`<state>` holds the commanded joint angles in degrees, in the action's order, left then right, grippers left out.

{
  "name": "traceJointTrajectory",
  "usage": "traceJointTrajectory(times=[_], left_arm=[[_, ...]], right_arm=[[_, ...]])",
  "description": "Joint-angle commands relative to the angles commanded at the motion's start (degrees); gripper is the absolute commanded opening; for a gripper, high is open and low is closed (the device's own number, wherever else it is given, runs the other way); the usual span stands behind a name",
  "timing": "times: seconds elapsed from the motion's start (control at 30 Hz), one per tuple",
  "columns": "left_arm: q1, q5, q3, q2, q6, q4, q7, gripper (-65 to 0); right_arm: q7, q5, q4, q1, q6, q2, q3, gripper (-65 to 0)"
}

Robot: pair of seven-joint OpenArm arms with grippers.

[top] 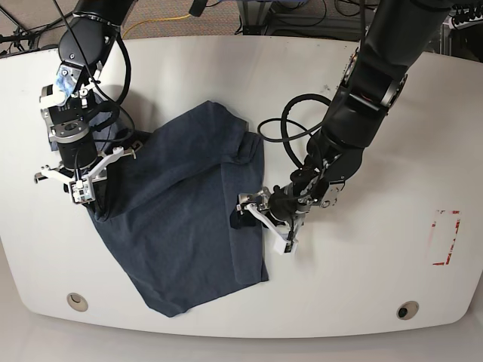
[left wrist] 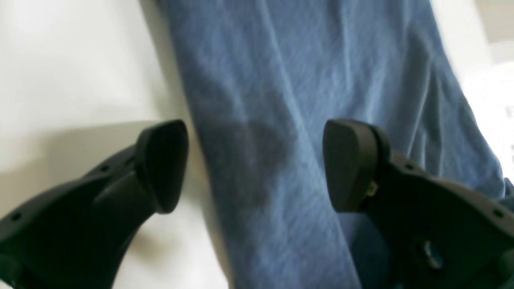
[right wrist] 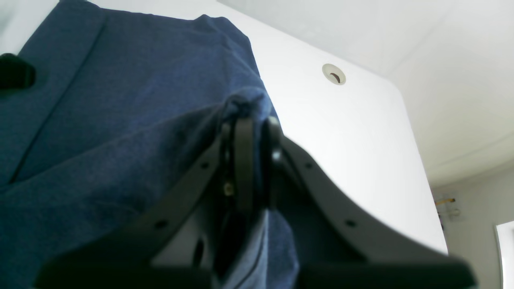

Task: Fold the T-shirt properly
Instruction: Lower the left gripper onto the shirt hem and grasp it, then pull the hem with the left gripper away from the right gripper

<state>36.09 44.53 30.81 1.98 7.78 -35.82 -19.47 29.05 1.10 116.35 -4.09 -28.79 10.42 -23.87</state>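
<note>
Two arms are over the white table (top: 362, 302), and your T-shirt (top: 185, 219) lies spread between them, dark slate-blue, wrinkled, one long flap running down toward the near edge.

Your right gripper (top: 89, 188) sits at the shirt's outer edge, on the far side from the other arm. In the right wrist view its two fingers stand pressed together with a bunched fold of the blue cloth (right wrist: 120, 120) pinched at their tips (right wrist: 249, 120); the fabric rises to that pinch and drapes away from it to the left. Beyond the fingers you see bare tabletop and a round cable hole (right wrist: 333, 74) in it.

Your left gripper (top: 260, 211) is at the opposite edge of the shirt, low over the hem, its fingers pointing toward the cloth. The left wrist view shows the jaws well apart: one black pad (left wrist: 164, 164) is over bare table just beside the shirt's edge, the other pad (left wrist: 349, 164) is over the fabric, and the blue cloth (left wrist: 281, 120) runs through the gap below them. Nothing is held there; whether the pads touch the cloth you cannot tell, as that view is blurred.

A black cable (top: 290, 128) loops off the left arm above its gripper. A red dashed mark (top: 445, 237) lies on the table well away from that hand, near the table's side edge.
</note>
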Motion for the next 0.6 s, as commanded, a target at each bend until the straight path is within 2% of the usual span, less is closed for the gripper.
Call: traceJointTrajectory(times=[0.13,0.17,0.23,0.33,0.4,0.5,0.6], left_arm=[[0.1,-2.3,2.3,1.3,0.0,0.4,0.0,-16.2],[0.1,-2.5,2.4,1.9,0.0,0.3,-0.1,-18.7],[0.0,-2.5,2.4,2.1,0.0,0.3,-0.1,-28.6],[-0.1,-2.1,1.4,1.7,-0.2,0.3,0.5,-54.6],[-0.1,-2.1,-0.3,0.4,-0.3,0.1,0.8,-65.0],[-2.1,-2.1,-4.4,-1.8,-0.3,-2.6,-1.2,-65.0],[-6.7,-2.1,-9.7,-5.5,-0.3,-11.7,-4.7,-64.3]], right_arm=[[0.0,0.0,0.0,0.0,0.00,0.0,0.0,-65.0],[0.0,0.0,0.0,0.0,0.09,0.0,0.0,-65.0],[0.0,0.0,0.0,0.0,0.18,0.0,0.0,-65.0],[0.0,0.0,0.0,0.0,0.18,0.0,0.0,-65.0],[0.0,0.0,0.0,0.0,0.18,0.0,0.0,-65.0],[0.0,0.0,0.0,0.0,0.18,0.0,0.0,-65.0],[0.0,0.0,0.0,-0.1,0.18,0.0,0.0,-65.0]])
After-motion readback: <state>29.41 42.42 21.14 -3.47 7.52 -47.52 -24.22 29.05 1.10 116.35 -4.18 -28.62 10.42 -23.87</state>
